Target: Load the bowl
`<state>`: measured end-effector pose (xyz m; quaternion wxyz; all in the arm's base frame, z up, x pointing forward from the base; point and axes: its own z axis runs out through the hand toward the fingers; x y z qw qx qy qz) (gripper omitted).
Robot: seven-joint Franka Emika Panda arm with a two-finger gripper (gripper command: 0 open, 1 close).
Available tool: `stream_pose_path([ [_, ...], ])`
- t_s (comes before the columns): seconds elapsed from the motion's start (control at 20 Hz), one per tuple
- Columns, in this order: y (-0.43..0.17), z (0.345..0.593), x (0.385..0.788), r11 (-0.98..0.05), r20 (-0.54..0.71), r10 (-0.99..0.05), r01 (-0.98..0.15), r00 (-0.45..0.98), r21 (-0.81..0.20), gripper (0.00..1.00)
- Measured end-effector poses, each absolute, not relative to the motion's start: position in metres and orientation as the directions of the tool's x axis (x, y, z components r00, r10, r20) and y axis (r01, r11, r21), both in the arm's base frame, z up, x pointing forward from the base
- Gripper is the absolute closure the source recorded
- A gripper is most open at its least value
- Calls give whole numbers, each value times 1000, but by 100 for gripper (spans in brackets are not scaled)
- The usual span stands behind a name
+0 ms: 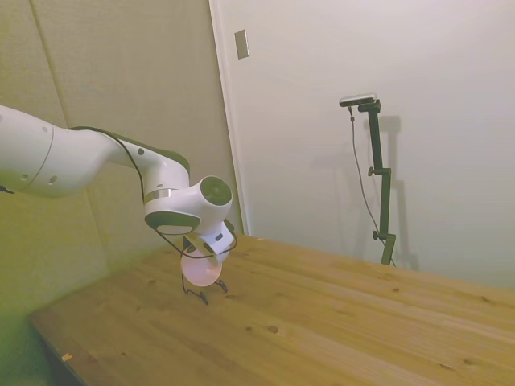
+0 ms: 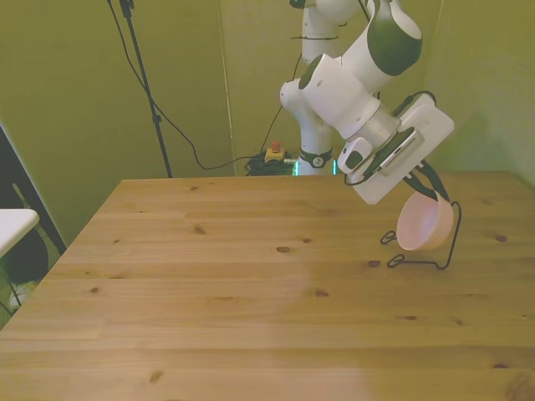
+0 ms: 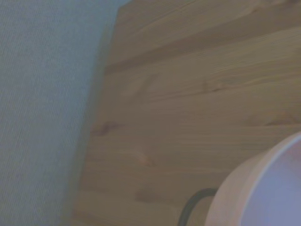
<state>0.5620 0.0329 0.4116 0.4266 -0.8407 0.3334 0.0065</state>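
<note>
The bowl (image 2: 425, 224) was held on edge at the front view's right of the counter (image 2: 251, 301), directly below the pincer (image 2: 428, 185) and tilted against the upright loop of a thin black wire rack (image 2: 447, 242). Its rim plane was near vertical, so the hollow faced sideways toward the front view's left and not upward. The pincer reached down onto the upper rim and appeared closed on it, with the fingers plainly visible in the front view. In the side view the bowl (image 1: 203, 268) showed as a pale disc under the wrist, with the rack's feet (image 1: 201, 293) on the counter just beneath. The wrist view showed only a curved part of the bowl (image 3: 263, 193) and a short arc of wire (image 3: 193, 207) against the wood. By judgement, the loading turned on this vertical relation: the bowl sat in line with the rack, so the remaining motion was mainly downward, with the rim kept parallel to the wire loop.
</note>
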Motion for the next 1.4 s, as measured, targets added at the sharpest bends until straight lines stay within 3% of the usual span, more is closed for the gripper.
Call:
stream_pose_path([
  [0.7,39,392,566,-413,-306,-552,-573,776,-708,100],
  [0.75,39,391,566,-413,-307,-552,-574,775,-707,0],
  [1.4,39,392,566,-414,-300,-557,-572,774,-708,0],
])
